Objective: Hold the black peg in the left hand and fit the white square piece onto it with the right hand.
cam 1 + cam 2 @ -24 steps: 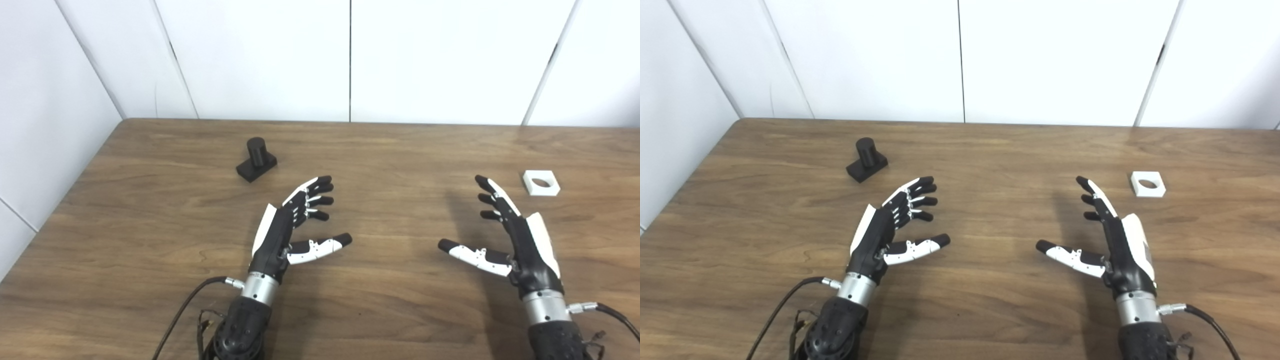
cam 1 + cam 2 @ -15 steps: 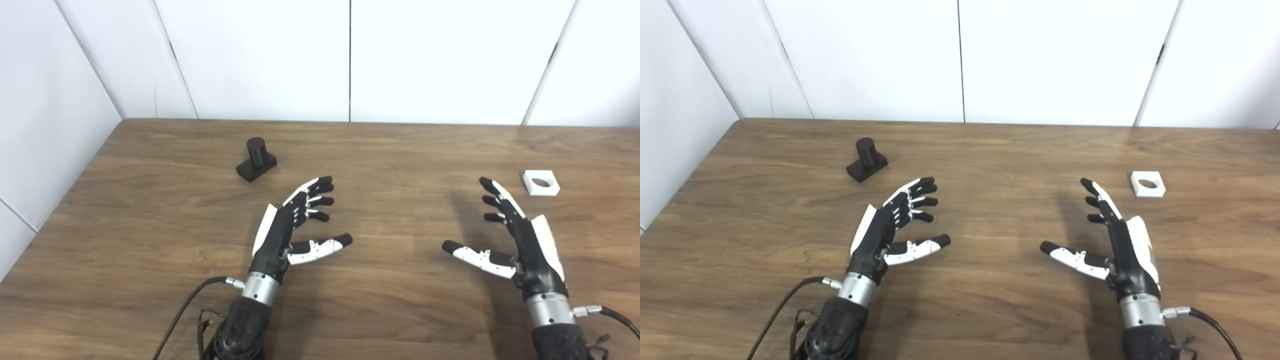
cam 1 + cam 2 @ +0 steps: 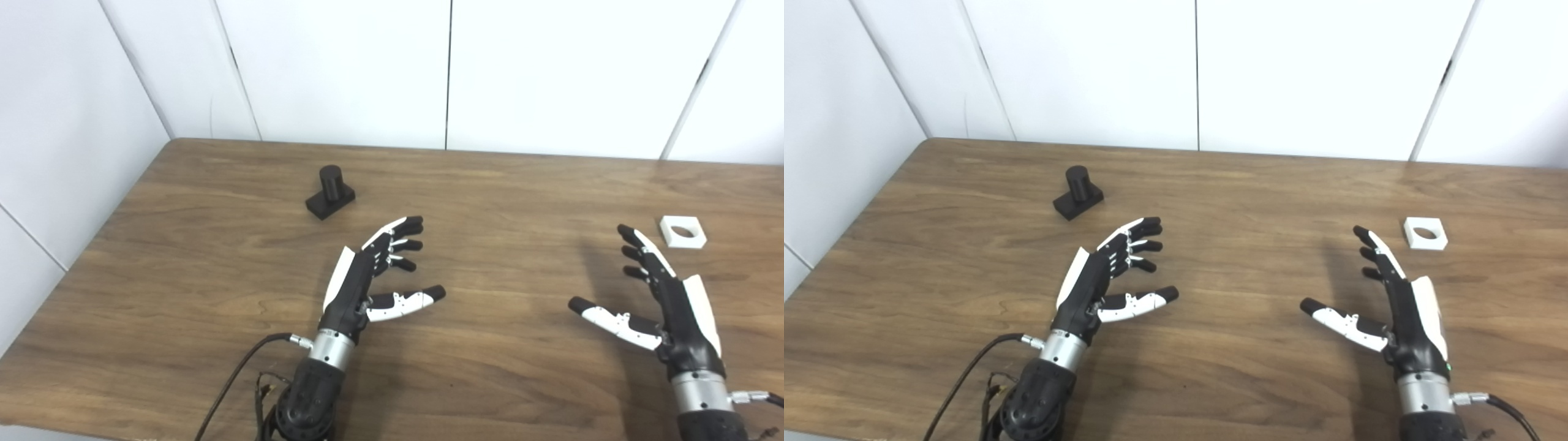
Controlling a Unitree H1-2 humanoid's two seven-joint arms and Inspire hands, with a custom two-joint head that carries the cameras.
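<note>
Left eye view, item one: black peg point(image 3: 331, 192), which stood upright on its flat block base at the far left of the table point(image 3: 490, 184); we judged it rigid, light and probably smooth plastic, best taken by the base so the round post stayed free; item two: white square piece point(image 3: 683, 231), which lay flat at the far right, its round hole facing up; we judged it stiff, light and thin, best pinched by two opposite edges clear of the hole; item three: left hand point(image 3: 373, 275), which hovered near the peg but apart from it, fingers spread, thumb out, holding nothing; item four: right hand point(image 3: 661, 294), likewise spread and empty, fingertips near the white piece without touching it; we judged neither grasp begun.
</note>
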